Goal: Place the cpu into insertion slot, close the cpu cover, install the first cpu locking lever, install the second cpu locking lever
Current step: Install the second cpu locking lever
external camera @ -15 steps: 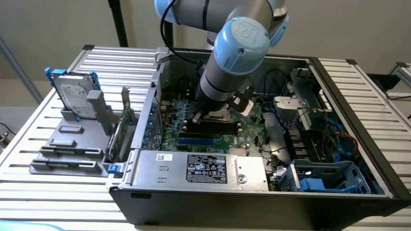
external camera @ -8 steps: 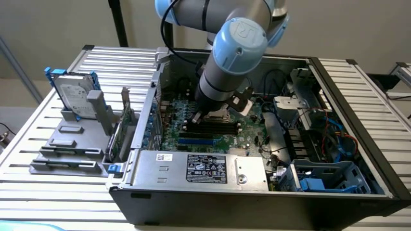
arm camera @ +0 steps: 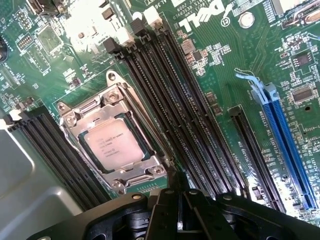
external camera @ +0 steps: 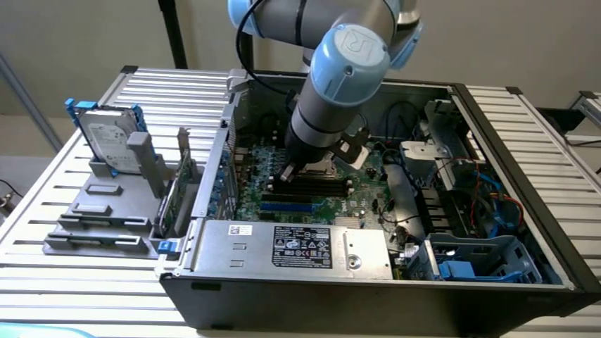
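The cpu [arm camera: 113,145], a pale square chip with faint print, lies in the insertion slot [arm camera: 136,150] on the green board. The silvery cpu cover [arm camera: 86,121] lies flat over it and frames the chip through its cut-out. I cannot make out how the thin locking levers along the socket's sides stand. My gripper [arm camera: 181,194] is shut with nothing in it, and its black fingers meet just off the socket's corner. In the exterior view the gripper [external camera: 293,172] reaches down into the open computer case, beside the silver socket [external camera: 322,167].
Long black memory slots [arm camera: 165,100] flank the socket, and a blue slot [arm camera: 287,145] lies farther off. A labelled grey metal box [external camera: 291,246] fills the case front. Cables [external camera: 469,190] crowd the exterior view's right. A hard drive [external camera: 108,137] stands outside at the left.
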`<state>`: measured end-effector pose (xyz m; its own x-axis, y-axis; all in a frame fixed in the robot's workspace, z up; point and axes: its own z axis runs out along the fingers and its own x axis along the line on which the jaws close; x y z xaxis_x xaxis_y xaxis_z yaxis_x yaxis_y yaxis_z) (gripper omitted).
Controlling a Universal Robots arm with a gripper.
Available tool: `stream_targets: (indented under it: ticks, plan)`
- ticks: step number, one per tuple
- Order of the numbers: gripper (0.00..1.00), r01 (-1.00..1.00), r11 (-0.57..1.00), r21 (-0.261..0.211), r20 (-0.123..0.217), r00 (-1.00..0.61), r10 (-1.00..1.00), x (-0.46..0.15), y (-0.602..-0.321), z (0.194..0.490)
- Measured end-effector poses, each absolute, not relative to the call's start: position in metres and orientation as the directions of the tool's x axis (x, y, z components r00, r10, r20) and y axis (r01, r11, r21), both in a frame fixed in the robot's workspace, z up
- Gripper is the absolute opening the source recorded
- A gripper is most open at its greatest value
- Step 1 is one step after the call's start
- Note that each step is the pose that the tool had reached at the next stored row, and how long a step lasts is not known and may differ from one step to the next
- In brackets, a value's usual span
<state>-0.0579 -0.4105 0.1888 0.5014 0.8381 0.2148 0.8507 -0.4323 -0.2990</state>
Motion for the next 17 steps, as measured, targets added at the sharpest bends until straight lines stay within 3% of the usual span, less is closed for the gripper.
stream_targets:
  ticks: [9, 17]
  plan:
    - [0.11, 0.851, -0.433, -0.298, 0.213, 0.502, 0.838, -0.059, -0.41, 0.212]
    - [0.11, 0.851, -0.433, -0.298, 0.212, 0.501, 0.839, -0.059, -0.41, 0.213]
